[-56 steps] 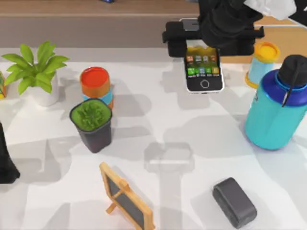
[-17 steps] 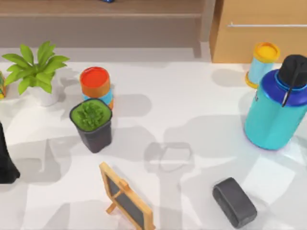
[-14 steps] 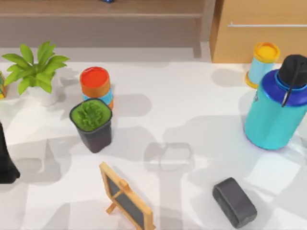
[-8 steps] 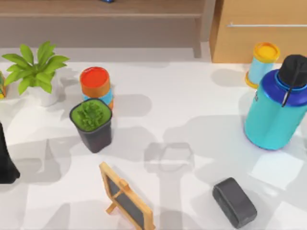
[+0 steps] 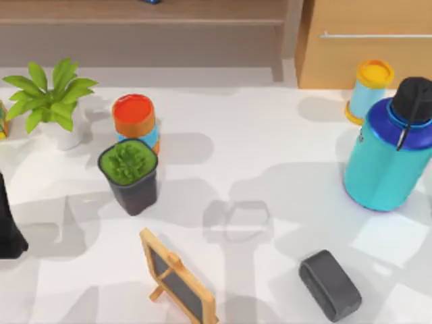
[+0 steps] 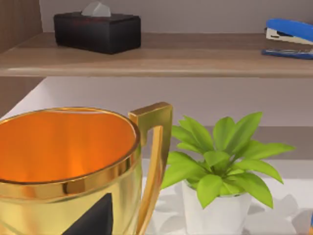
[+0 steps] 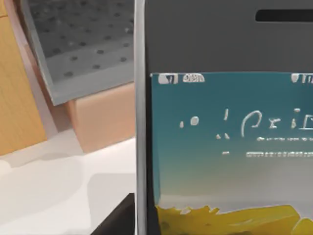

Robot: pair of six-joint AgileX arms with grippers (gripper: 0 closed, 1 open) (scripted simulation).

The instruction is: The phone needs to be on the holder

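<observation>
Teal bottle (image 5: 386, 165) with black cap, orange-lidded can (image 5: 134, 116) — phone (image 7: 230, 122) rim silver, screen teal-to-yellow.

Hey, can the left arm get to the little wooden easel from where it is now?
Probably yes. The left arm is at the table's left edge, and bare table lies between it and the wooden easel. The dark cup of greenery stands farther back, off that line.

Ahead of my left wrist runs a long brown wooden shelf (image 6: 156, 54) against a pale grey wall (image 6: 195, 14). Beneath my arms spreads the white table top (image 5: 270, 135), soft shadows across it, light wooden cabinet (image 5: 364, 47) beyond.
</observation>
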